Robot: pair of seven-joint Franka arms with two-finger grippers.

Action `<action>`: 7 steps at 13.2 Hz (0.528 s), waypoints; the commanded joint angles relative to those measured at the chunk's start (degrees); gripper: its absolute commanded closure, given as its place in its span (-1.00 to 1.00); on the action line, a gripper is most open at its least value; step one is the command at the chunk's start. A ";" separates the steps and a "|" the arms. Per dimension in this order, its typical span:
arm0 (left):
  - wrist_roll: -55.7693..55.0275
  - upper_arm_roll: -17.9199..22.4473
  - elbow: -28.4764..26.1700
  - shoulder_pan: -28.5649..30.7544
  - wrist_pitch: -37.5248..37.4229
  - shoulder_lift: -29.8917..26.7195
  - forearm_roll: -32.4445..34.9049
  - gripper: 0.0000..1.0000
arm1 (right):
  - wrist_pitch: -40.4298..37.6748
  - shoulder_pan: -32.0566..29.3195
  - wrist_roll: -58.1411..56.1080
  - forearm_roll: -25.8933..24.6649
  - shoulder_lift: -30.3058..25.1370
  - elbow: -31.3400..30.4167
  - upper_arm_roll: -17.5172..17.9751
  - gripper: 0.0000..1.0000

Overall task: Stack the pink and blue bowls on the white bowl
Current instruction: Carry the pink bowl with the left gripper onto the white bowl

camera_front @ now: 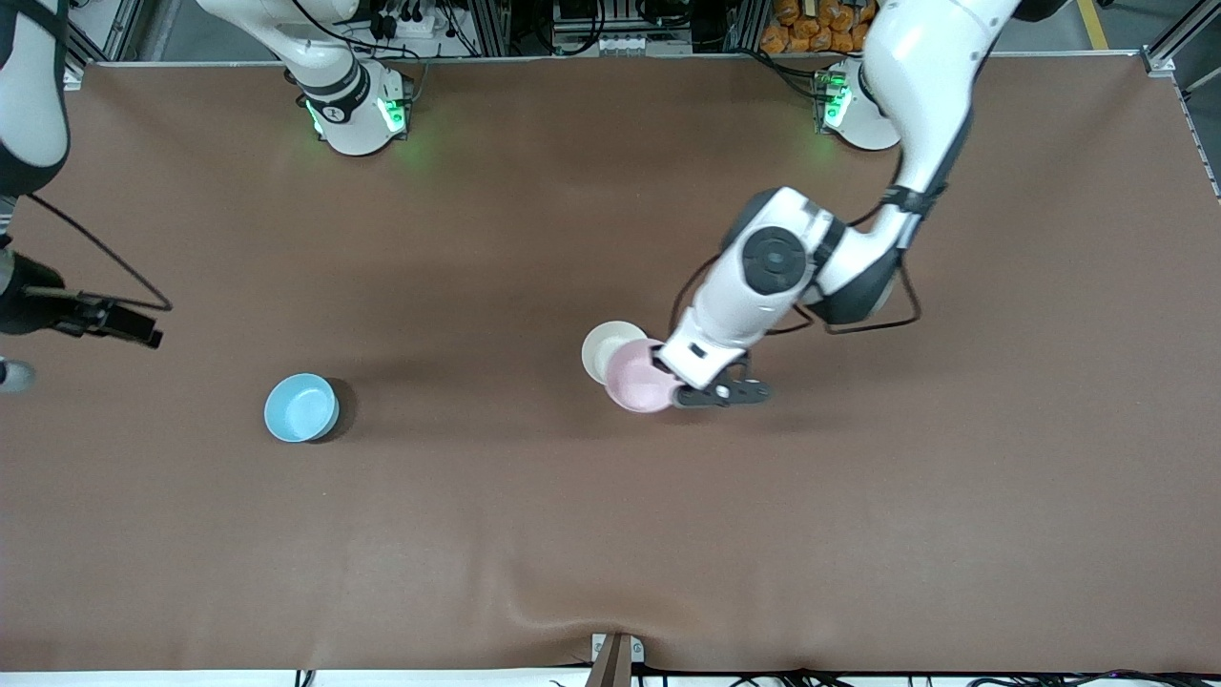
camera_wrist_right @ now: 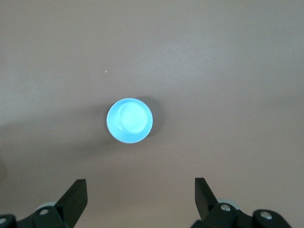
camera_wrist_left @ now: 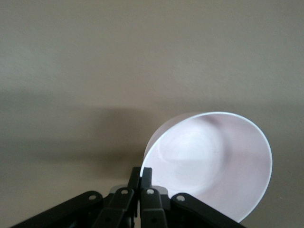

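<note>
Pink bowl (camera_front: 637, 377) held tilted in the air, overlapping the white bowl's (camera_front: 608, 345) rim in the front view, nothing inside it; white bowl sits on the brown table (camera_front: 610, 534), contents hidden in part; blue bowl (camera_front: 300, 407) stands upright and empty, well apart from the white bowl, toward the right arm's end; left gripper (camera_front: 689, 374) pinched tight on the pink bowl's rim, fingers (camera_wrist_left: 146, 176) together; right gripper (camera_wrist_right: 140, 192) hangs high over the blue bowl, fingers spread wide, holding nothing, moving.
</note>
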 commanded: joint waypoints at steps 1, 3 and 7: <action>-1.91 0.41 1.63 -1.06 -1.37 1.54 0.80 1.00 | 0.23 -1.59 -0.23 -0.40 3.33 -0.14 0.44 -1.00; -2.96 0.41 0.23 -2.38 -1.64 2.33 0.71 1.00 | 0.66 -2.03 -0.23 -0.40 5.18 -0.23 0.44 -1.00; -3.49 0.33 -1.27 -3.35 -2.07 3.48 0.54 1.00 | 12.39 -1.07 0.12 -0.31 6.95 -8.71 0.53 -1.00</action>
